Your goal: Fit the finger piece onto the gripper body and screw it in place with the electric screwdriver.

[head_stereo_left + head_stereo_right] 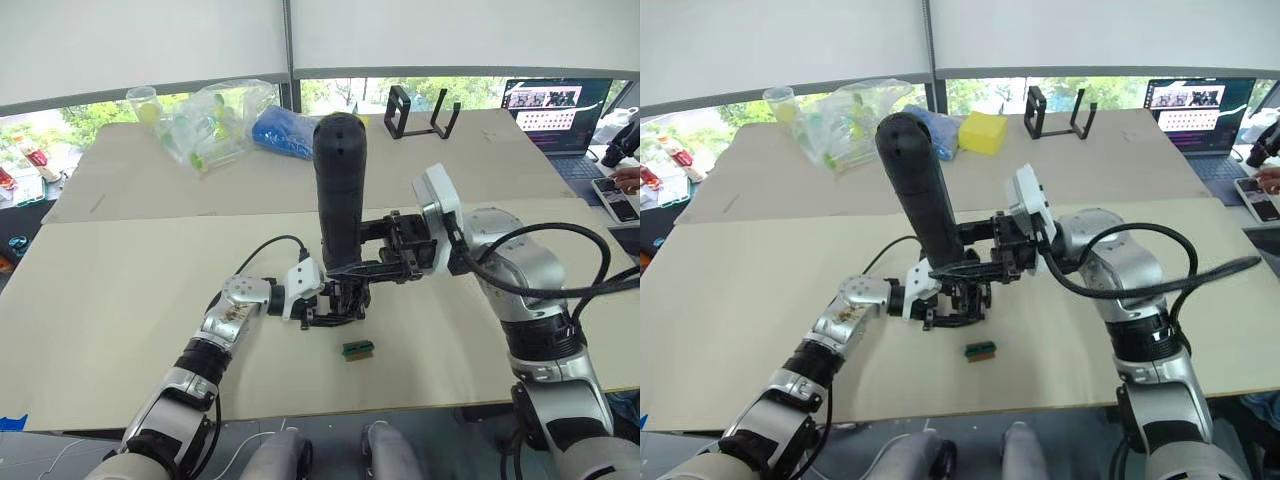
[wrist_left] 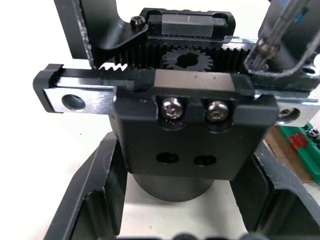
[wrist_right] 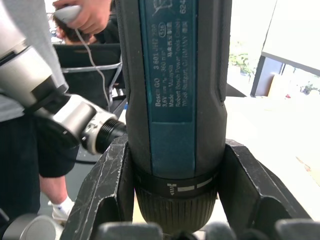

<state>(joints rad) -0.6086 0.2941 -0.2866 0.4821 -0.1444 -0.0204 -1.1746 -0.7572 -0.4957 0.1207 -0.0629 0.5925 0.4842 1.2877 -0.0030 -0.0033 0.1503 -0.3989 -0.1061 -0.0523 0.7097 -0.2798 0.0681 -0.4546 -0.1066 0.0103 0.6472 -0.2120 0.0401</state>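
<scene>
The electric screwdriver (image 1: 340, 190) stands upright over the middle of the table with its rounded end up, and my right gripper (image 1: 372, 266) is shut on its lower part. The right wrist view shows both fingers clamped on its blue-black barrel (image 3: 172, 90). Below it my left gripper (image 1: 328, 306) is shut on the gripper body (image 1: 347, 300), held just above the table. In the left wrist view the body (image 2: 195, 125) shows a rack, a gear and two screws. The metal bit (image 2: 265, 40) touches a black part at one end; I cannot tell whether that is the finger piece.
A small green block (image 1: 358, 349) lies on the table just in front of the grippers. At the back are a clear plastic bag (image 1: 215, 120), a blue bundle (image 1: 283, 132), a yellow sponge (image 1: 983, 132) and a black frame (image 1: 420, 112). A laptop (image 1: 555, 110) and a person's hand (image 1: 628, 178) are far right.
</scene>
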